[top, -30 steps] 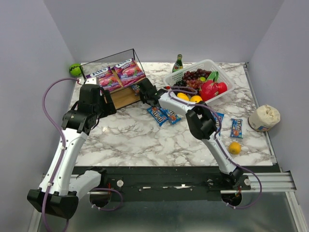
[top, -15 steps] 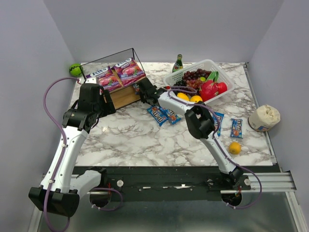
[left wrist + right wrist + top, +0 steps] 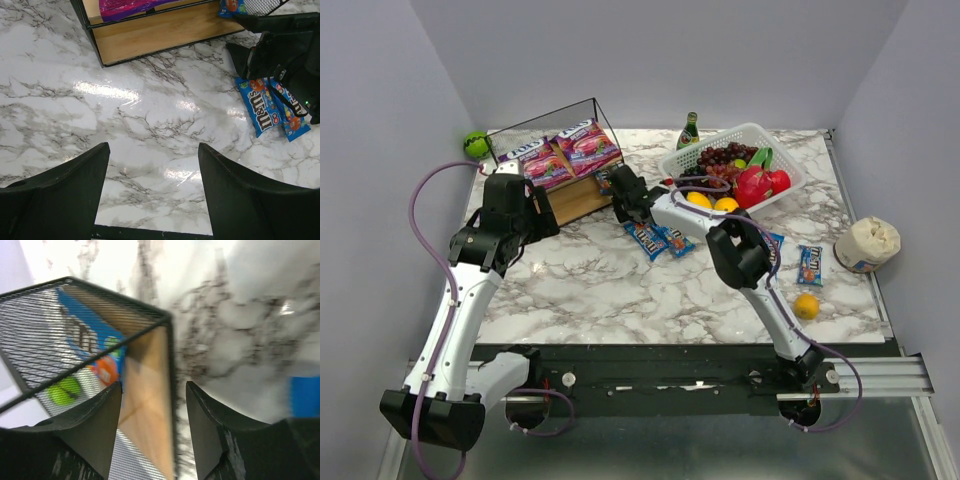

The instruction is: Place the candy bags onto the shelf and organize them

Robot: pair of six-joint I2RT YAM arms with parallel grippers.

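Candy bags are partly on the shelf (image 3: 578, 203). The left purple bag (image 3: 534, 165) and the right purple bag (image 3: 588, 150) lie flat and side by side on its upper wooden board. The white logo on each seems to read "FOX'S", with a berry picture below it. One blue packet (image 3: 92, 337) lies on the lower board at the right end, behind the wire mesh. In the right wrist view it is blurred, so only brown letters and orange and green candy pictures can be made out. A pair of blue packets (image 3: 260, 107) lies on the marble surface (image 3: 600, 280) just beside the right end of the shelf, the two touching each other. On one of them the brown lettering "m&m's" can be read in the left wrist view. A fourth packet (image 3: 775, 243) is partly hidden by the right arm. A fifth packet (image 3: 810, 264) lies further right, and its writing is too small to read. The right hand (image 3: 152, 386) is at the right end corner of the shelf, its fingers apart and gripping nothing. The left hand (image 3: 152, 149) hovers over the bare surface in front of the shelf, its fingers wide apart and empty. A white lattice basket (image 3: 752, 127) with fruit stands behind the packets.
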